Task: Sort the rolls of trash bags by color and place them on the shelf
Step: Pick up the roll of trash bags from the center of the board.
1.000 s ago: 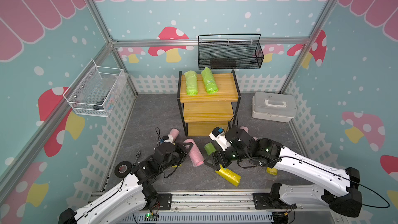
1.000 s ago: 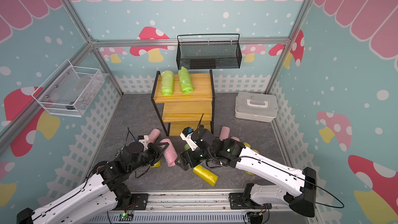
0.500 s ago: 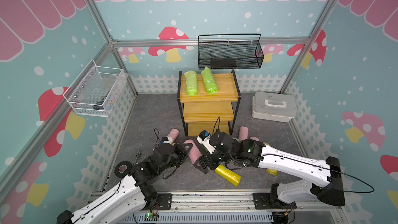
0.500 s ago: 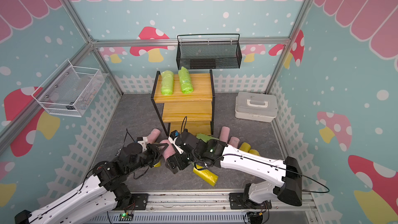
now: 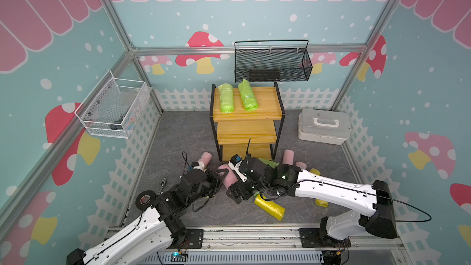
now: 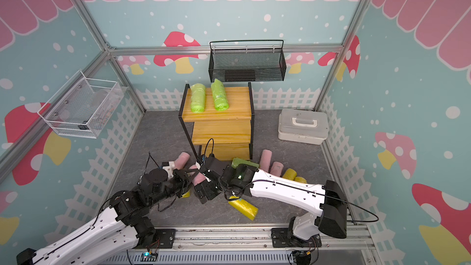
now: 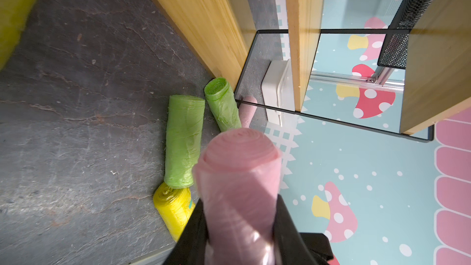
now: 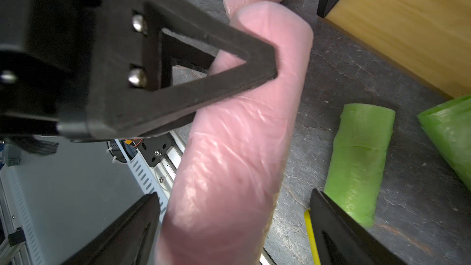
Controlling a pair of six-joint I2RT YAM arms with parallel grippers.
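A pale pink roll [image 7: 239, 174] is clamped in my left gripper [image 7: 239, 228], which is shut on it just in front of the shelf [image 5: 247, 115]. My right gripper [image 8: 229, 225] stands open with its fingers on either side of that same pink roll [image 8: 237, 136], apart from it. Both top views show the two grippers meeting at this roll [image 5: 227, 175] [image 6: 198, 179]. Two lime green rolls [image 5: 226, 98] [image 5: 247, 96] lie on the shelf's top board. More pink [image 5: 206, 159], green [image 7: 183, 144] and yellow [image 5: 270, 206] rolls lie on the floor.
A white lidded box [image 5: 323, 126] sits right of the shelf. A black mesh basket [image 5: 271, 62] hangs on the back wall, a white wire basket [image 5: 114, 108] on the left wall. A black tape roll [image 5: 144, 200] lies by the left arm.
My right arm has swung left, and its open jaws now straddle the pink roll. The left gripper has kept hold of that roll and barely moved.
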